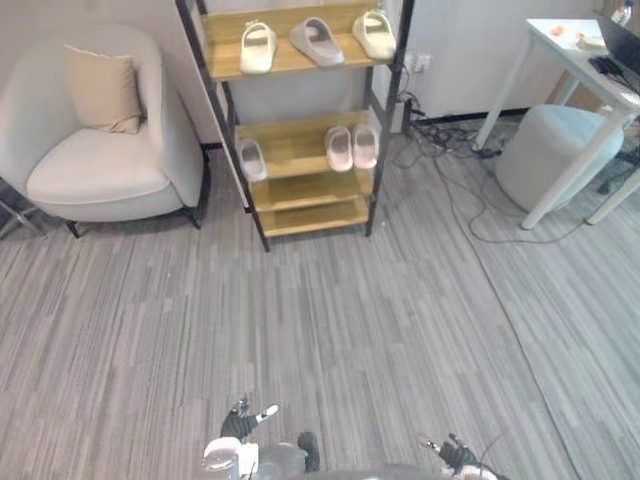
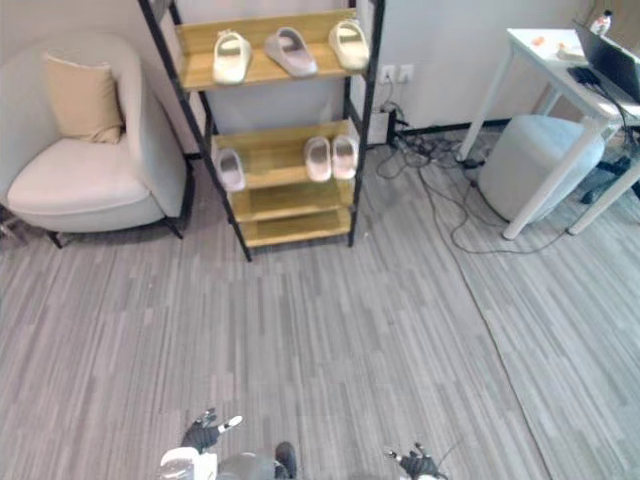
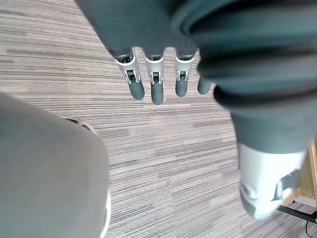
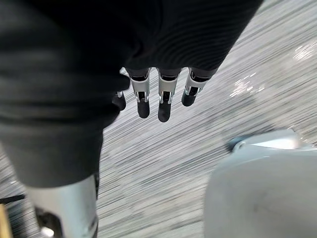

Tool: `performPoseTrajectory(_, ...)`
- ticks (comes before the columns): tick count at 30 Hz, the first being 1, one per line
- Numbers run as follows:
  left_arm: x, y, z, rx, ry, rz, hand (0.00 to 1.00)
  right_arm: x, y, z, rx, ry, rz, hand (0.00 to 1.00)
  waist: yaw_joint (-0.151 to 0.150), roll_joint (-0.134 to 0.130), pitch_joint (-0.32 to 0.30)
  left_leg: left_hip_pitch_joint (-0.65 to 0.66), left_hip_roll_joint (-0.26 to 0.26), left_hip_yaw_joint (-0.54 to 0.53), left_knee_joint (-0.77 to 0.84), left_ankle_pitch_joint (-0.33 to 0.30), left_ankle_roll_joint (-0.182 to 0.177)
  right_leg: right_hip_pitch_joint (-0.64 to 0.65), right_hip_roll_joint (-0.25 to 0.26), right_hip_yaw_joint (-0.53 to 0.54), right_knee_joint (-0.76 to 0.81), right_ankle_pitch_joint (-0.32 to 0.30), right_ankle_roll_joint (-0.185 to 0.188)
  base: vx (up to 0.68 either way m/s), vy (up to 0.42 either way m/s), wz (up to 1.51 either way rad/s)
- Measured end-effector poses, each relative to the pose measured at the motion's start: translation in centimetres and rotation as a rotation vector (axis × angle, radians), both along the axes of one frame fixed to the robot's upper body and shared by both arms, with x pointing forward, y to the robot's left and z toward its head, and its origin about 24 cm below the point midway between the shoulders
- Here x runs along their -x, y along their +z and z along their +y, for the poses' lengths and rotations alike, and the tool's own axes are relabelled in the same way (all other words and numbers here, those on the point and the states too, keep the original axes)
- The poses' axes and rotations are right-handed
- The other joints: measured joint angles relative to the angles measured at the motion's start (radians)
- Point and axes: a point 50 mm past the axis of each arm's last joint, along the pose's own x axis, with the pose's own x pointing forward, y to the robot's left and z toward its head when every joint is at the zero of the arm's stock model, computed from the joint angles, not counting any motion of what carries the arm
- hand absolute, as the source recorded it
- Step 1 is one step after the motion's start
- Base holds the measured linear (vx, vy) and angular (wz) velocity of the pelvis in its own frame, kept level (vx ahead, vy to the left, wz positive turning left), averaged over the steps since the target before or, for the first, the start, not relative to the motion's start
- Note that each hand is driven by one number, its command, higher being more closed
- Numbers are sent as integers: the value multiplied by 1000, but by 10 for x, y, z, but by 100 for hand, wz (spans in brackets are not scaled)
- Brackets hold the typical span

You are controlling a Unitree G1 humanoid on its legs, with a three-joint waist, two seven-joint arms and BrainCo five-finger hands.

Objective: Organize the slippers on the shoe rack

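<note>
At twelve o'clock the shoe rack (image 1: pixel 305 190) holds three loose slippers (image 1: pixel 316 41) on its top shelf (image 1: pixel 222 40), and on the middle shelf (image 1: pixel 295 140) a lone slipper (image 1: pixel 252 158) toward nine o'clock, apart from a pale pair (image 1: pixel 352 147). To me they look like light, soft foam, hard to damage, and best pinched across the strap. The left hand (image 3: pixel 156 89) and right hand (image 4: pixel 166 104) hang empty, fingers straight, at seven and five o'clock.

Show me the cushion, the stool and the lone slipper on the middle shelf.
Cushion (image 1: pixel 102 90): left eye view, its middle.
Stool (image 1: pixel 540 140): left eye view, its top.
Lone slipper (image 1: pixel 251 159): left eye view, its middle.
</note>
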Motion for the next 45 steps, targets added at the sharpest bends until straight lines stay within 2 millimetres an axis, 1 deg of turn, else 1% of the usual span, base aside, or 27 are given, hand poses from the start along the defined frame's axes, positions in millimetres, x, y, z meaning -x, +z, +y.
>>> performPoseTrajectory(2, 1, -1, 0, 1, -3, 8, 0, -1, 0, 2, -2, 0, -9, 0, -14, -2, 0, 47, 8, -24, -34, -11, 1, -46, 5, -65, -51, -31, -34, 301, -6, 40)
performPoseTrajectory(5, 0, -1, -4, 10, 1, 12, 0, -6, 3, -3, 10, -12, -35, 0, -35, 18, 10, 97, 45, -66, -45, -51, -16, -137, 52, -97, -273, -7, -63, 364, -95, 41)
performPoseTrajectory(6, -1, -1, -9, 23, 1, 10, 0, -5, 4, -7, 18, -23, -35, 0, -40, 39, 14, 111, 83, -86, -45, -74, -32, -164, 92, -95, -411, 64, -78, 413, -140, 42)
performPoseTrajectory(8, -3, -1, -9, 29, 20, 1, 0, 1, 2, -5, 11, -37, -18, 0, -43, 33, 15, 131, 102, -114, -49, -101, -58, -177, 117, -80, -578, 178, -86, 386, -173, 49)
performPoseTrajectory(9, -3, -1, -9, 29, 27, -1, 0, 4, 1, -3, 5, -40, -11, 0, -48, 25, 16, 150, 106, -131, -50, -117, -69, -176, 117, -70, -615, 243, -87, 721, -359, 79)
performPoseTrajectory(10, 0, -2, -18, 54, 31, 9, 0, 14, 0, -8, 14, -52, 12, 0, -56, 46, 9, 178, 142, -165, -38, -123, -77, -154, 128, -94, -568, 289, -118, 547, -277, 66)
performPoseTrajectory(12, -2, -2, -26, 77, 40, 2, 0, 13, 1, -11, 23, -50, 7, 0, -57, 62, 4, 162, 159, -173, 17, -117, -87, -152, 134, -118, -538, 263, -148, 425, -216, 45)
performPoseTrajectory(13, -6, -1, -31, 92, 48, -13, 0, 12, 2, -13, 29, -46, 5, 0, -59, 71, 8, 121, 171, -182, 128, -114, -95, -125, 141, -137, -528, 236, -165, 580, -326, 43)
performPoseTrajectory(14, -10, 1, -31, 101, 77, -32, 0, 12, 2, -13, 33, -36, 7, 0, -59, 74, 11, 11, 197, -181, 413, -71, -140, -63, 148, -158, -551, 203, -182, 562, -323, 38)
performPoseTrajectory(15, -12, 2, -32, 106, 87, -41, 0, 12, 2, -13, 34, -31, 6, 0, -56, 75, 14, -40, 212, -181, 531, -29, -151, -33, 154, -161, -564, 193, -185, 508, -269, 20)
performPoseTrajectory(16, -17, 5, -34, 111, 88, -69, 0, 13, 3, -15, 47, -8, 15, 0, -46, 79, 24, -145, 276, -151, 789, -36, -153, 58, 179, -164, -603, 167, -209, 313, -132, -1)
performPoseTrajectory(18, -20, 7, -35, 113, 86, -83, 0, 16, 2, -14, 43, -11, 22, 0, -36, 72, 23, -213, 310, -90, 849, -64, -136, 151, 186, -159, -649, 148, -211, 333, -124, -14)
performPoseTrajectory(20, -20, 8, -37, 119, 87, -91, 0, 17, 2, -12, 38, -16, 20, 0, -33, 64, 17, -262, 314, -31, 757, -84, -121, 213, 182, -148, -702, 144, -205, 323, -101, -20)
performPoseTrajectory(23, -23, 10, -40, 125, 80, -109, 0, 13, 3, -11, 34, -21, 4, 0, -26, 60, 18, -323, 245, -20, 417, -75, -115, 267, 163, -118, -746, 129, -182, 394, 44, -24)
performPoseTrajectory(24, -24, 10, -41, 125, 73, -110, 0, 8, 4, -9, 28, -25, -14, 0, -25, 54, 19, -317, 192, -44, 232, -8, -119, 286, 146, -104, -756, 116, -165, 369, 142, -26)
performPoseTrajectory(25, -24, 10, -42, 126, 63, -108, 0, 7, 4, -9, 28, -25, -19, 0, -24, 55, 19, -309, 170, -54, 137, 39, -117, 299, 141, -94, -764, 109, -154, 431, 221, -27)
performPoseTrajectory(26, -24, 10, -45, 127, 42, -107, 0, 7, 4, -11, 33, -25, -18, 0, -22, 60, 17, -293, 152, -77, 58, 133, -119, 313, 143, -79, -770, 94, -136, 350, 232, -44)
performPoseTrajectory(27, -24, 10, -42, 117, 28, -113, 0, 8, 2, -6, 18, -23, 0, 0, -4, 44, 6, -273, 127, -74, 53, 188, -79, 333, 126, -39, -770, 67, -111, 346, 226, -42)
performPoseTrajectory(29, -24, 9, -36, 104, 1, -107, 0, 7, -1, 5, -12, -18, 0, 0, -3, -11, -18, -261, 84, -52, 58, 144, -59, 322, 75, -23, -731, 34, -90, 363, 161, -30)
performPoseTrajectory(31, -23, 9, -34, 98, -6, -101, 0, 3, -1, 12, -30, -13, -14, 0, -1, -27, -26, -234, 66, -25, 56, 104, -42, 243, 51, 18, -544, 20, -68, 338, 165, -28)
performPoseTrajectory(33, -22, 8, -31, 81, -34, -87, 0, 1, 0, 11, -29, -4, -22, 0, -1, -32, -16, -139, 44, -12, 38, 59, -35, 83, 25, 41, -134, 26, 15, 417, 220, -17)
performPoseTrajectory(35, -19, 5, -30, 71, -56, -62, 0, 0, 0, 12, -32, 0, -26, 0, -6, -36, -18, -82, 32, -14, 28, 38, -34, 53, 1, -5, -38, 5, -2, 281, 111, 12)
performPoseTrajectory(39, -14, 2, -27, 68, -46, -33, 0, -7, 2, 11, -32, 13, -44, 0, -20, -25, -21, 5, 41, -45, -24, 22, -41, -9, -7, -117, -201, -32, -42, 292, 4, 27)
performPoseTrajectory(41, -13, 2, -26, 69, -40, -28, 0, -15, 3, 11, -33, 13, -61, 0, -28, -2, -15, 20, 75, -69, -22, 8, -63, -33, 36, -119, -397, 8, -71, 345, -107, 29)
performPoseTrajectory(43, -12, 1, -24, 62, -43, -21, 0, -14, 3, 13, -45, 1, -61, 0, -29, -13, -19, 34, 79, -95, -6, -19, -98, -5, 64, -97, -616, 224, -95, 319, -160, 21)
performPoseTrajectory(44, -10, 0, -29, 75, -41, -8, 0, -16, 4, 10, -32, 7, -62, 0, -29, 26, -23, 50, 108, -104, -2, -29, -104, 35, 89, -110, -630, 233, -106, 327, -169, 15)
performPoseTrajectory(45, -9, -1, -34, 90, -36, -7, 0, -13, 3, 6, -24, 5, -52, 0, -29, 41, -28, 53, 121, -107, 9, -30, -105, 57, 99, -113, -657, 233, -108, 294, -168, 9)
